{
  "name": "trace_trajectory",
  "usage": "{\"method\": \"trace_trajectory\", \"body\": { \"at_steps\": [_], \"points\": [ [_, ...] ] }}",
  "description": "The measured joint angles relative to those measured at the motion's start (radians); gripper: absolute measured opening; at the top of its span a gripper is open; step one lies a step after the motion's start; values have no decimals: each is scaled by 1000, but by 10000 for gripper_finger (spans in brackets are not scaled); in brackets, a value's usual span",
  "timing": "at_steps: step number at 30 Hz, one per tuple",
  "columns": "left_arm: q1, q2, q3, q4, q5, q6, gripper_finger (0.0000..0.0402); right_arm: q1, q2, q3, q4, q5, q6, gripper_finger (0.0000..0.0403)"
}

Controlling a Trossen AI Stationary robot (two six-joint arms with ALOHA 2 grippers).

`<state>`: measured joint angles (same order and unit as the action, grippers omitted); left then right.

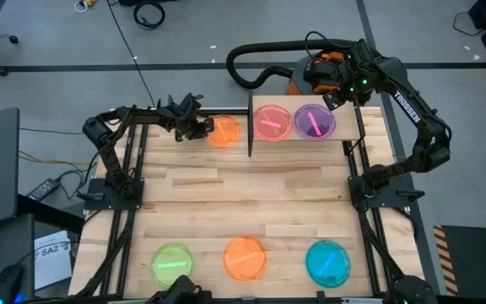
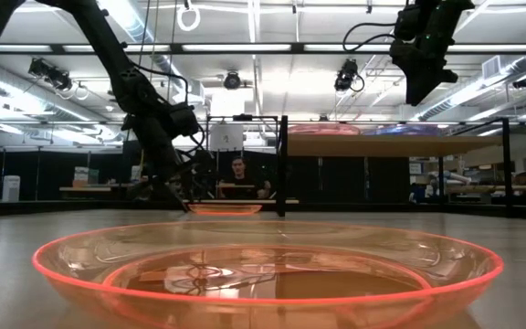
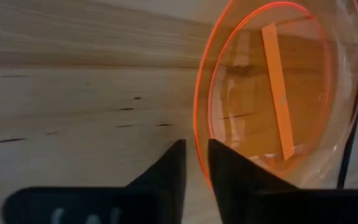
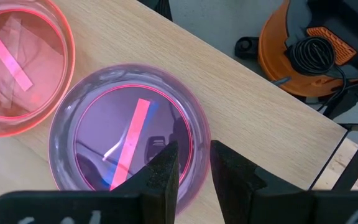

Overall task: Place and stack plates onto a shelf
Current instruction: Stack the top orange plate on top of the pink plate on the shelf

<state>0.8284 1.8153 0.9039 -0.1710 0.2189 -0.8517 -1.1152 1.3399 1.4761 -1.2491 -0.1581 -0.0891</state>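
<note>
Tabletop (image 1: 226,181) | orange plate (image 1: 223,132) lies flat | left gripper (image 3: 196,163) pinching its rim | right gripper (image 4: 194,163) parted, empty

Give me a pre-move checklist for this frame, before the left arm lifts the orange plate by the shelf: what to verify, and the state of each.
1. Left gripper straddles the rim of the orange plate: ok, one finger on each side.
2. Jaws firmly clamped on that rim: cannot tell, a narrow gap shows.
3. Plate flat on the tabletop: ok, not yet lifted.
4. Shelf has a landing spot: ok for stacking only, as the pink plate and the purple-looking plate fill it.
5. Right gripper clear of the path: not ok, it hovers over the purple-looking plate.
6. Green, orange and blue plates at the near edge untouched: ok.
</note>
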Motion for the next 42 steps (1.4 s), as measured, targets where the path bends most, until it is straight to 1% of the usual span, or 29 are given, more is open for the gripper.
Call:
{"method": "trace_trajectory", "body": {
  "at_steps": [4, 6, 12, 27, 35, 42],
  "points": [
    [0, 3, -1, 8, -6, 9, 20, 0, 0, 0, 0, 0, 0, 98],
    [0, 3, -1, 8, -6, 23, 9, 0, 0, 0, 0, 0, 0, 98],
    [0, -5, -2, 12, 4, 37, 11, 0, 0, 0, 0, 1, 0, 98],
    [-2, -98, -4, 22, 9, 135, 4, 0, 0, 0, 0, 4, 44, 98],
    [-2, -195, -3, 10, 11, 166, 3, 0, 0, 0, -1, 4, 45, 98],
    [-2, -309, -2, -64, 11, 193, 3, 0, 0, 0, -1, 4, 45, 98]
  ]
}}
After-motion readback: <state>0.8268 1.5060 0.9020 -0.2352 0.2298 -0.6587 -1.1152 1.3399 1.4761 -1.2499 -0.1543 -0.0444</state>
